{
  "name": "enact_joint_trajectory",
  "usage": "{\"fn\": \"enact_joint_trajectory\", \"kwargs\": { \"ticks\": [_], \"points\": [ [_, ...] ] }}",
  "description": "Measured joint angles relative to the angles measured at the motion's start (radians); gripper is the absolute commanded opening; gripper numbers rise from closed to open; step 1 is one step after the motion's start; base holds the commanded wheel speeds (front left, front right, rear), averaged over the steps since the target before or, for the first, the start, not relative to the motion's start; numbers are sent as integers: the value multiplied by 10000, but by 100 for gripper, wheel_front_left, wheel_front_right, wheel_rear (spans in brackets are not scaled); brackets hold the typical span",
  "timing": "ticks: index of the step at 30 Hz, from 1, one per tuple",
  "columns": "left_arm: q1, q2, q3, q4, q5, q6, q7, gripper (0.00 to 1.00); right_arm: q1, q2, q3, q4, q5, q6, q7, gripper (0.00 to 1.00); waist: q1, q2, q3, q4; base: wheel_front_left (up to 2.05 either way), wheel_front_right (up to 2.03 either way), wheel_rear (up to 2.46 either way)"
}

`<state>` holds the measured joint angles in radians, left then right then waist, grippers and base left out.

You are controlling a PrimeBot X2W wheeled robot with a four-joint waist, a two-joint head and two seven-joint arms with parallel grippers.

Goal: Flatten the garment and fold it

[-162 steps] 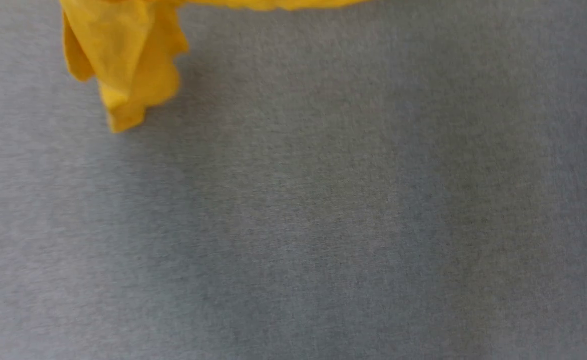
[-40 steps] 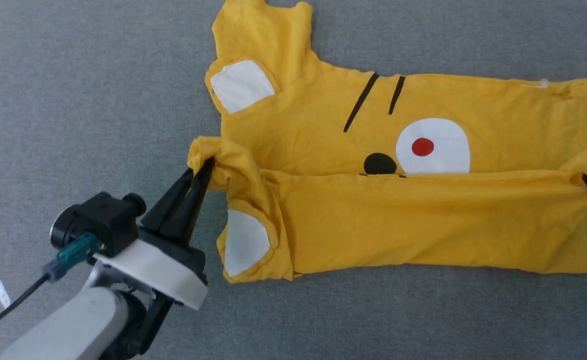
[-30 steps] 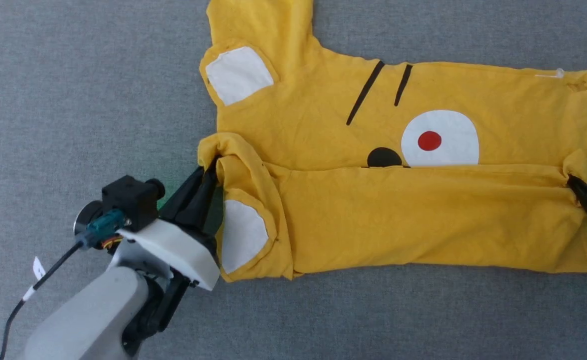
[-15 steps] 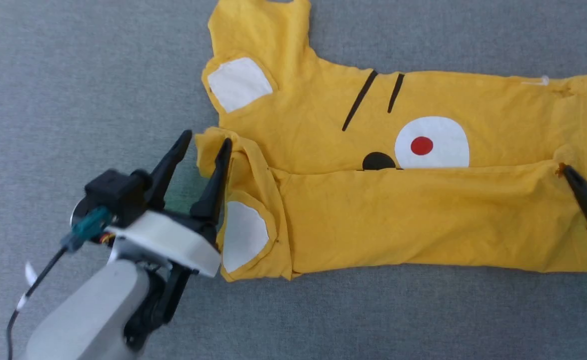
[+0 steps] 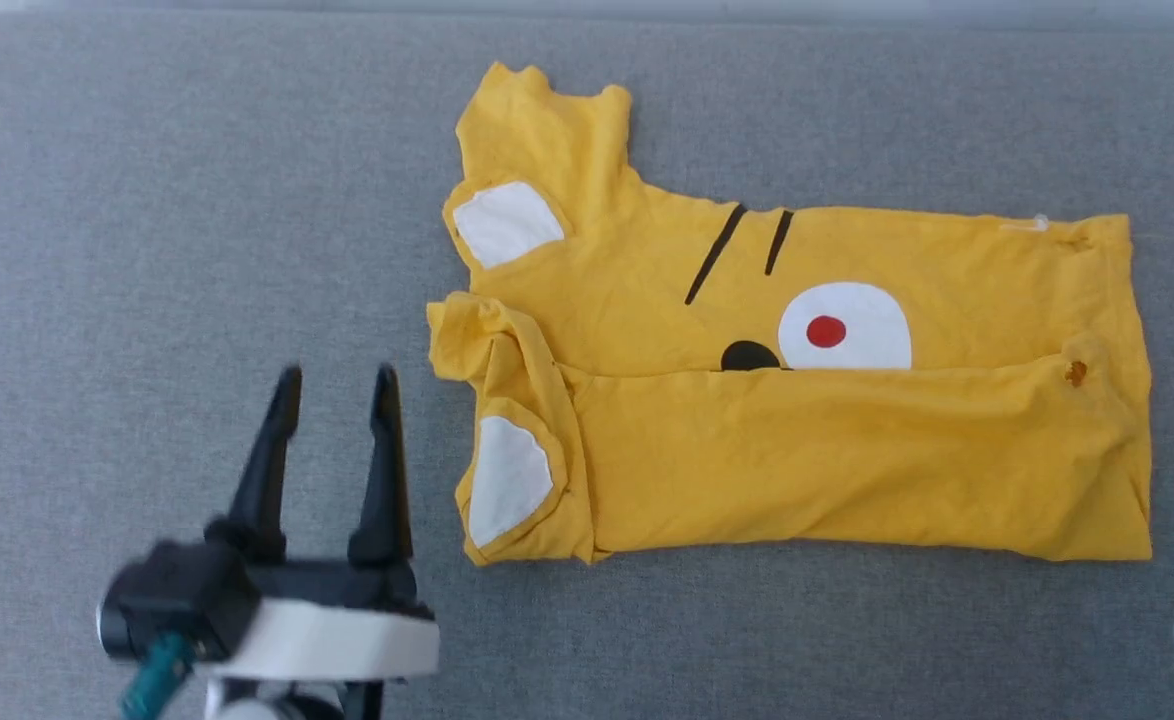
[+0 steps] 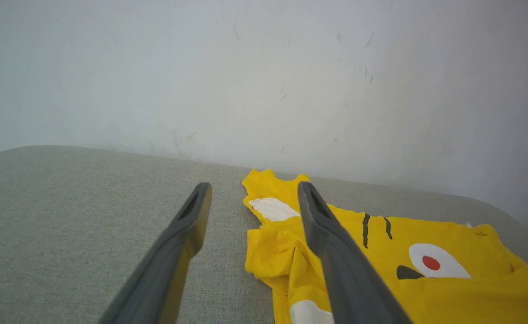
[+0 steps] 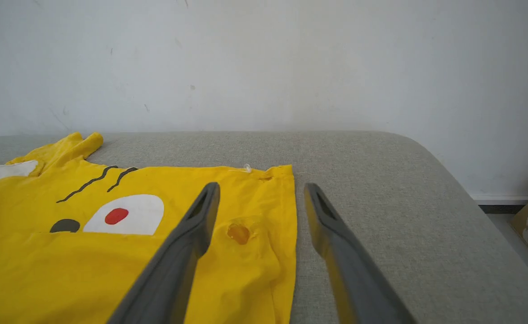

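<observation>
- Backed off the cloth since half a second ago: left gripper [image 5: 337, 373] clear of the bunched sleeve corner [image 5: 462, 335], right gripper [image 7: 261, 189] clear of the hem end. Jaws spread wide on both, holding nothing.
- As for the garment [image 5: 847, 460]: flat on the grey cushion [image 5: 147, 250], with the near long edge folded up to the middle and covering half the cartoon face.
- Probably next: bring the far half down to meet that fold.
- Tuck the upper sleeve [image 5: 547, 120] inward first, or expect it to poke out of the finished fold.
- Reach past the body and pinch by that sleeve with the left and at the far hem corner [image 5: 1112, 225] with the right.
- Take the top layer only, lift low, and move both ends together to keep the crease straight.
- Smooth the bunched corner before pressing down, to avoid a lump inside.
</observation>
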<state>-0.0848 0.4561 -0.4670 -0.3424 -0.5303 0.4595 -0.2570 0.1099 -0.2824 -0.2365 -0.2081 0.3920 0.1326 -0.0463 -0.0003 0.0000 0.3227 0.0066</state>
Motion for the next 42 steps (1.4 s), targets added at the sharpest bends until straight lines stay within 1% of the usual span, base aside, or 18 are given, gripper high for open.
{"fn": "enact_joint_trajectory", "kwargs": {
  "ticks": [2,4,7,8,12,14,18,23,26,27,31,35,39,40,41,42],
  "points": [
    [676,-558,286,94,347,-107,0,100,256,554,-31,58,-460,0,-222,100,0,0,-144,8,0,0,0],
    [1191,-1074,491,351,566,-399,0,100,471,959,-48,234,-823,0,-362,100,0,0,-281,19,0,0,0],
    [1670,-1590,882,704,706,-851,0,100,632,1304,-27,389,-1104,0,-468,100,0,1,-475,30,0,0,0],
    [1715,-1680,965,800,773,-1028,0,100,630,1358,-21,403,-1129,0,-468,100,0,0,-533,32,0,0,0],
    [1694,-1632,1106,1296,892,-1618,2,100,593,1294,81,368,-1223,0,-416,100,1,0,-711,22,0,0,0],
    [1588,-1557,1074,1415,865,-1808,138,100,576,1239,71,318,-1231,0,-336,100,0,0,-743,24,0,0,0],
    [1095,-1388,844,1461,495,-2128,1277,100,544,1189,157,268,-1227,0,-232,100,3,0,-641,26,0,0,0],
    [830,-1204,435,1423,232,-2138,2953,100,526,1181,232,318,-1185,0,-161,100,3,0,-381,-31,0,0,0],
    [746,-1158,282,1361,113,-2136,3597,100,495,1183,330,408,-1095,0,-167,100,3,0,-189,-82,0,0,0],
    [746,-1158,282,1361,113,-2136,3597,100,495,1183,330,408,-1095,0,-167,100,3,0,-189,-82,0,0,0],
    [548,-1143,130,1402,-59,-2104,4268,100,270,1179,453,610,-1043,2,-203,100,4,0,127,-211,0,0,0],
    [500,-1110,94,1668,-67,-1705,4964,100,128,1151,491,715,-999,0,-284,100,4,0,366,-312,0,0,0],
    [271,-1080,31,1580,-222,-1584,5691,100,-7,1032,667,838,-970,0,-284,100,2,0,568,-405,0,0,0],
    [215,-1087,31,1519,-288,-1582,5802,89,-81,936,750,853,-970,0,-274,100,2,0,616,-427,0,0,0],
    [198,-1099,54,1461,-345,-1578,5822,33,-150,840,817,857,-970,2,-255,100,2,0,661,-445,0,0,0],
    [193,-1112,67,1423,-351,-1559,5822,0,-230,727,878,865,-970,2,-207,100,3,0,701,-461,0,0,0]
  ]
}}
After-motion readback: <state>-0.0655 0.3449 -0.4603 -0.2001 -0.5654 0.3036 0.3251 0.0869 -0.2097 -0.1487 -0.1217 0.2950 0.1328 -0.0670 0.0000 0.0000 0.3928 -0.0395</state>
